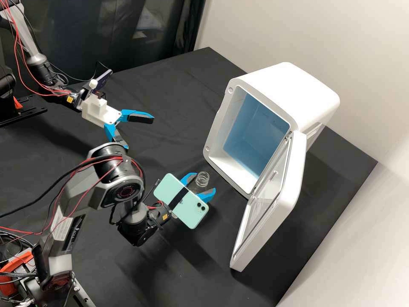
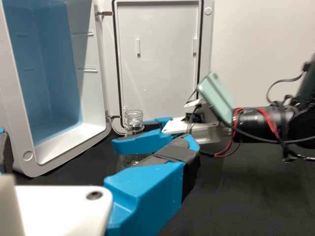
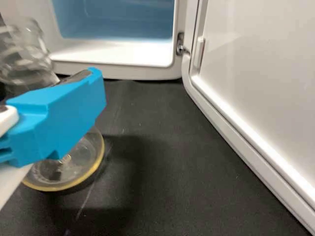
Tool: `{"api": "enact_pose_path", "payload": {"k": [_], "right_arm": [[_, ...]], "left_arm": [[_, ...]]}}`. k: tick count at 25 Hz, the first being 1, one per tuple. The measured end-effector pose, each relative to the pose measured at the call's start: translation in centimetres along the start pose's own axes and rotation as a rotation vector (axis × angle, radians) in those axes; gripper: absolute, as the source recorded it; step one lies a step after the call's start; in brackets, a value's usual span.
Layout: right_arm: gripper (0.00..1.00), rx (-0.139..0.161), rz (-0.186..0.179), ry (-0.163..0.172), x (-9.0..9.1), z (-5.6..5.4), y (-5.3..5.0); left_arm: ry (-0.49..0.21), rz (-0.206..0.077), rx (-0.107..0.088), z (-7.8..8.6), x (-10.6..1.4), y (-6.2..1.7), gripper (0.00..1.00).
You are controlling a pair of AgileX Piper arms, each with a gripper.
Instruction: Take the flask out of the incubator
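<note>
The clear glass flask [image 1: 203, 178] stands upright on the black bench, just outside the open mouth of the white incubator [image 1: 294, 91] with its pale blue inside. My right gripper [image 1: 199, 187] is shut on the flask, one blue finger on each side. In the right wrist view the flask [image 3: 74, 164] rests with its base on the bench behind a blue finger [image 3: 54, 118]. The left wrist view looks across at the flask [image 2: 134, 120] and the right gripper [image 2: 147, 132]. My left gripper [image 1: 130, 127] hangs open and holds nothing, above the bench to the left.
The incubator door [image 1: 272, 200] hangs open to the right of the flask, its bottom edge near the bench's front. A mint-green phone [image 1: 181, 207] is strapped to the right wrist. Red cables run along both arms. Bare bench lies between the two grippers.
</note>
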Motion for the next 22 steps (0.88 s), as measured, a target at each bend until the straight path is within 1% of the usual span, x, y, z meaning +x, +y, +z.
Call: {"api": "enact_pose_path", "payload": {"k": [1, 2, 3, 4, 5, 6, 7, 8, 9, 11, 13, 17, 19, 20, 22], "right_arm": [[1.00, -0.003, 0.007, 0.006, -0.4, -0.3, 0.2], [1.00, -0.003, 0.012, 0.009, -0.6, -0.5, 0.3], [1.00, -0.004, 0.020, 0.015, -0.9, -0.8, 0.5], [1.00, 0.006, 0.027, 0.019, -1.4, -1.0, 0.7], [1.00, 0.017, 0.041, 0.023, -1.9, -1.2, 1.0], [1.00, 0.037, 0.052, 0.022, -2.3, -1.3, 1.3], [1.00, 0.051, 0.060, 0.025, -2.6, -1.4, 1.5], [1.00, 0.052, 0.069, 0.029, -2.9, -1.6, 1.6], [1.00, 0.048, 0.077, 0.036, -3.2, -1.9, 1.8], [1.00, 0.049, 0.088, 0.047, -3.6, -2.2, 2.0], [1.00, 0.052, 0.099, 0.049, -4.1, -2.4, 2.2], [1.00, 0.090, 0.138, 0.063, -5.4, -2.9, 2.8], [1.00, 0.103, 0.153, 0.070, -5.8, -3.1, 3.1], [1.00, 0.105, 0.158, 0.076, -6.0, -3.2, 3.2], [1.00, 0.121, 0.167, 0.086, -6.4, -3.4, 3.4]], "left_arm": [[0.006, 0.001, 0.016, 0.1, 0.0, -0.05, 1.00], [0.007, 0.003, 0.025, 0.2, 0.0, -0.08, 1.00], [0.003, 0.010, 0.031, 0.3, -0.2, -0.14, 1.00], [-0.005, 0.027, 0.044, 0.5, -0.3, -0.09, 1.00], [-0.012, 0.054, 0.055, 0.7, -0.4, -0.12, 1.00], [-0.018, 0.083, 0.052, 0.8, -0.6, -0.05, 1.00], [-0.022, 0.106, 0.040, 0.8, -0.6, 0.04, 1.00], [-0.022, 0.112, 0.026, 0.8, -0.6, 0.06, 1.00], [-0.021, 0.118, 0.019, 0.8, -0.6, 0.03, 1.00], [-0.019, 0.116, 0.016, 0.8, -0.5, -0.15, 1.00], [-0.017, 0.115, 0.012, 0.9, -0.5, -0.19, 1.00], [-0.015, 0.117, 0.011, 0.9, -0.5, -0.17, 1.00], [-0.015, 0.117, 0.011, 0.9, -0.5, -0.17, 1.00], [-0.015, 0.117, 0.011, 0.9, -0.5, -0.17, 1.00], [-0.015, 0.117, 0.011, 0.9, -0.5, -0.17, 1.00]]}}
